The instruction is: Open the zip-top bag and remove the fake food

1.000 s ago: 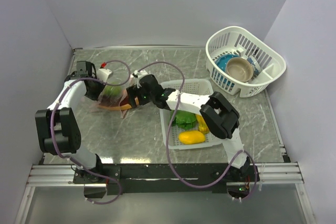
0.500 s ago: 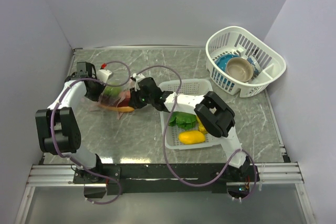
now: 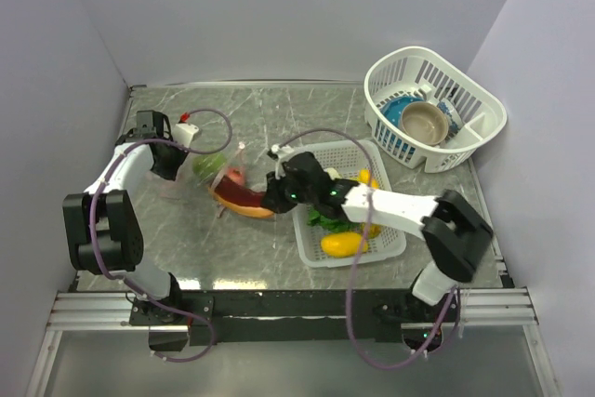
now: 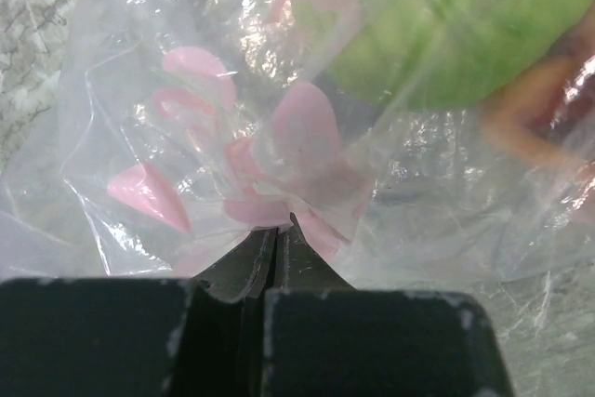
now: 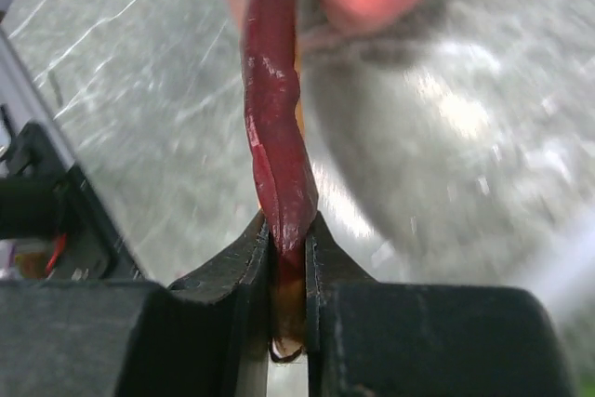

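Since last look: right end effector (image 5: 288,230) has pulled back toward tray (image 3: 395,246), clamped on orange and dark red slice (image 5: 274,137), now mostly clear of zip-top bag (image 4: 232,137). Left end effector (image 4: 270,239) pinches bag plastic at desk (image 3: 279,109) left. Lettuce (image 4: 446,34) still inside; more extractions likely.

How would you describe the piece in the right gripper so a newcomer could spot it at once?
Start at the flat white tray mid-table; left of it the right gripper has its jaws shut. They pinch a curved slice, dark red with an orange rind; the neighbouring fruit is round and pink-red.
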Robot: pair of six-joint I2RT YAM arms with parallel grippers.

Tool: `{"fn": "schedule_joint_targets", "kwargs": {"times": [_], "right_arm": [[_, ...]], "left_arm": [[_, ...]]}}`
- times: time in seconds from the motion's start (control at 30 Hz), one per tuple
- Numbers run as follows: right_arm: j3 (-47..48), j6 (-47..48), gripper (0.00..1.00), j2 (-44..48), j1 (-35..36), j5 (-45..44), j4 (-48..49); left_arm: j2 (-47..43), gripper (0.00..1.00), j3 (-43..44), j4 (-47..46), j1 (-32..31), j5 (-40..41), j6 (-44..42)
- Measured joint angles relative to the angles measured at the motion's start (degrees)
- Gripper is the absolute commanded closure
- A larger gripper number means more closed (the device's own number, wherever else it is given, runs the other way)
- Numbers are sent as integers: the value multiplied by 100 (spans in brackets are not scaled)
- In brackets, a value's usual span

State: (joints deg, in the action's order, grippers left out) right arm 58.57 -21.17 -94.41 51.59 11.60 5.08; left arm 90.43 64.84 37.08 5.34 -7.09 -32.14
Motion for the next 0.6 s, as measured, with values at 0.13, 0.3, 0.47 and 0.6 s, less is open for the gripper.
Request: {"fn": "schedule_joint_targets", "kwargs": {"times": [0.13,0.3,0.47,0.6], "right_arm": [[-501,-2,100,1036,0,-142,-365],[-922,-39,100,2138,2,-527,-774],[-1211,-90,100,3366,0,-1429,-1167],[-1392,-278,100,4229,-9,-2291,-1458]], "left_arm": [[0,99,0,2,0,-50,13],[-2,99,0,2,-2,-68,26],[-4,99,0,4,0,-68,26],[-4,99,0,4,0,-81,28]]}}
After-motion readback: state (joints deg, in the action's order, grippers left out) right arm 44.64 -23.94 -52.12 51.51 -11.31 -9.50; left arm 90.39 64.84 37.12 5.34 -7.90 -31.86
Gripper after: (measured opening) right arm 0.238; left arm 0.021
